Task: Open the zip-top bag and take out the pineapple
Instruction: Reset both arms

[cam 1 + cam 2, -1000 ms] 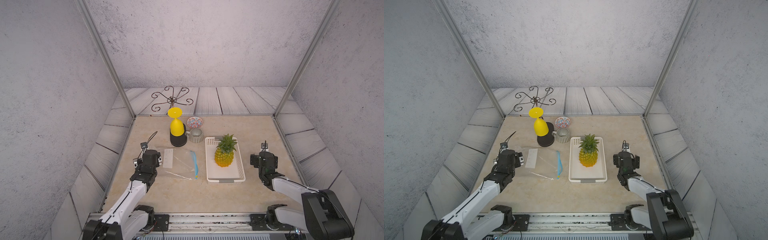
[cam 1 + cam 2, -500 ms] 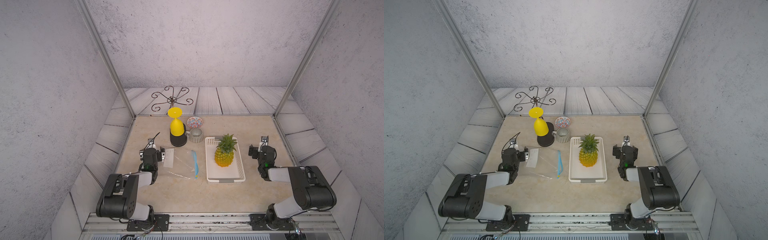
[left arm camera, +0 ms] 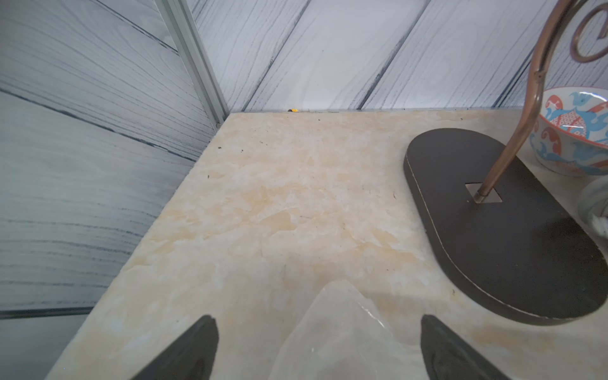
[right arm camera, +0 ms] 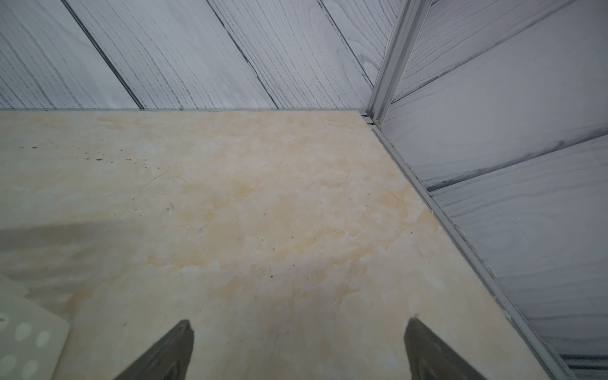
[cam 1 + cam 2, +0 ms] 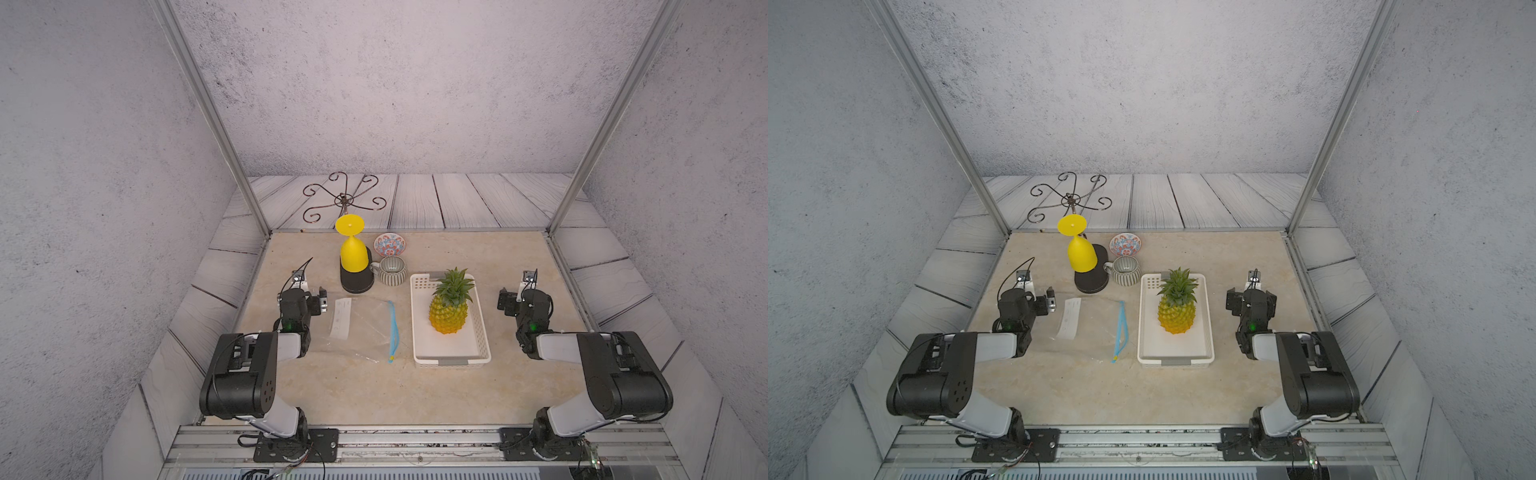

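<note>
The pineapple (image 5: 449, 311) (image 5: 1177, 311) stands upright in the white perforated basket (image 5: 453, 359) (image 5: 1175, 359). Left of the basket the zip-top bag (image 5: 361, 328) (image 5: 1096, 328) lies flat on the table, with its blue zip strip (image 5: 392, 328) toward the basket and nothing inside. My left gripper (image 5: 305, 297) (image 5: 1034, 299) (image 3: 317, 319) sits open by the bag's left edge, and a bag corner (image 3: 342, 345) lies under the gap between its fingers. Right of the basket my right gripper (image 5: 525, 301) (image 5: 1252, 299) (image 4: 299, 321) is open over bare table.
An upturned yellow goblet (image 5: 353, 253) hangs over the dark base (image 5: 356, 282) (image 3: 493, 246) of a scrolled metal stand. A patterned bowl (image 5: 390, 244) and a grey mug (image 5: 392, 270) sit behind the basket. Enclosure walls stand close beside both grippers.
Both arms have folded back, their elbows now above the front of the table, and the grippers have shifted slightly toward the back. The bag has shifted slightly to the right; pineapple and basket have not moved.
</note>
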Robot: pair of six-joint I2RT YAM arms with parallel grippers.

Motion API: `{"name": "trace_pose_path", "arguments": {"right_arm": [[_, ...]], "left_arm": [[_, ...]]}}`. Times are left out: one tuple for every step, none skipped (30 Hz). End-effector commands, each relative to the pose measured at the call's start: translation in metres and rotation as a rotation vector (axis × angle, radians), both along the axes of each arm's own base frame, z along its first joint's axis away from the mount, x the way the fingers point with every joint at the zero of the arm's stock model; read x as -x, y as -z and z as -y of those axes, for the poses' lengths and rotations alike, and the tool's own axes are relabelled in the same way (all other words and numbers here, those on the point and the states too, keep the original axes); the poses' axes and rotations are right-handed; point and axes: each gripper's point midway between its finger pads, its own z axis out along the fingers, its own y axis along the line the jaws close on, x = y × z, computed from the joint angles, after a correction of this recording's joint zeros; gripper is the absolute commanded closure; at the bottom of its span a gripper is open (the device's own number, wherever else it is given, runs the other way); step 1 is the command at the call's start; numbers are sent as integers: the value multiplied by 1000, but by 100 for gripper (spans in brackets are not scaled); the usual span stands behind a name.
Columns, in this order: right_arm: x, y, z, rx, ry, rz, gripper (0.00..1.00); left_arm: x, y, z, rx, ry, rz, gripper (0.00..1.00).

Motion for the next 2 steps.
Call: {"name": "trace_pose_path", "arguments": {"right_arm": [[0, 3, 3, -7, 18, -11, 1], [0, 2, 3, -5, 18, -7, 1]], "left_arm": [[-2, -3, 1, 14, 8, -3, 3], [-1, -2, 1, 13, 8, -1, 3]]}}
